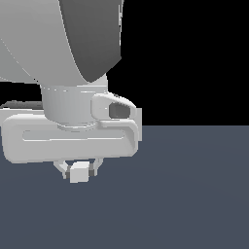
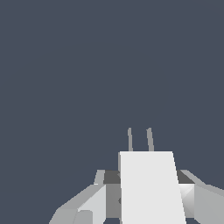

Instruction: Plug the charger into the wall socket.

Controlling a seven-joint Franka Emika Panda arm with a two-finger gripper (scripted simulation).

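Note:
The charger (image 1: 79, 172) is a small off-white block held between my gripper (image 1: 78, 171) fingers, just under the large white hand, above the dark grey floor. In the wrist view the charger (image 2: 150, 188) fills the lower middle, with two thin grey prongs (image 2: 140, 140) sticking out from its far end. My gripper (image 2: 146, 199) is shut on it, a finger (image 2: 89, 205) pressing on each side. The wall socket is mostly hidden behind the hand in the exterior view, with its pale edge showing at the hand's right, and out of view in the wrist view.
The arm's big white body (image 1: 58, 44) fills the upper part of the exterior view's left. A flat dark blue-grey floor (image 1: 194, 194) spreads below, with black background above it.

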